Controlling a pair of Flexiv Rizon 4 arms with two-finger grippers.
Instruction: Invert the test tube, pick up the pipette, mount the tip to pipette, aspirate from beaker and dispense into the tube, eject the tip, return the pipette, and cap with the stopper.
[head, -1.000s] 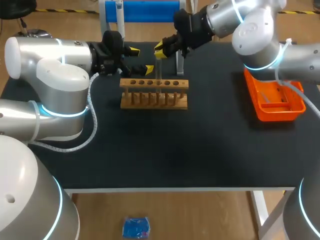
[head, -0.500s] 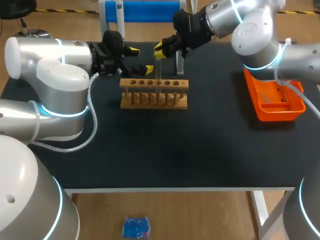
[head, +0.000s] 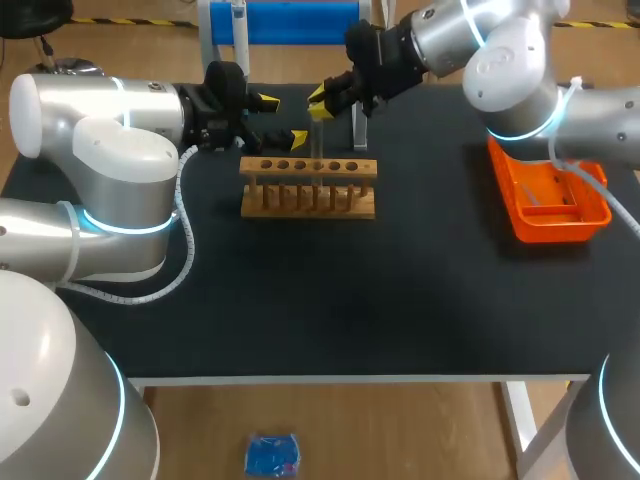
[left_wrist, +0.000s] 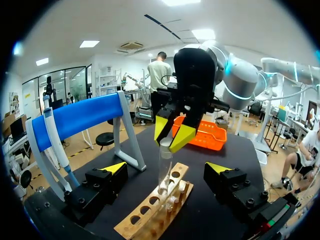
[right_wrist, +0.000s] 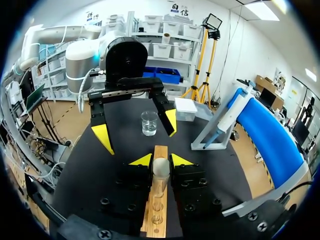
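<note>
- The test tube (head: 318, 140) is thin clear glass. I judge it light, stiff, slippery and easily cracked, so it wants a gentle squeeze, not a hard clamp.
- The right gripper (head: 320, 100) has it by the upper end, with its jaws pinching the glass from two sides. The right wrist view shows a yellow tip against each side of the tube.
- A hold near one end lets the tube swing if it is turned fast. For the inversion I would grip a little further down the wall, away from the rim, where glass chips most readily.
- The tube stands over the wooden rack (head: 308, 187) at the back of the bench (head: 400, 300). In the left wrist view its lower end sits at one of the rack's holes, and I cannot tell how deep it goes.
- Its long axis is upright, close to vertical, and square to the rack's length.
- Which end is up, open or closed, I cannot tell. The right wrist view shows only a pale round end between the tips.
- The left gripper (head: 282, 120) hangs just beside the rack's left end. Its jaws are spread wide and hold nothing.
</note>
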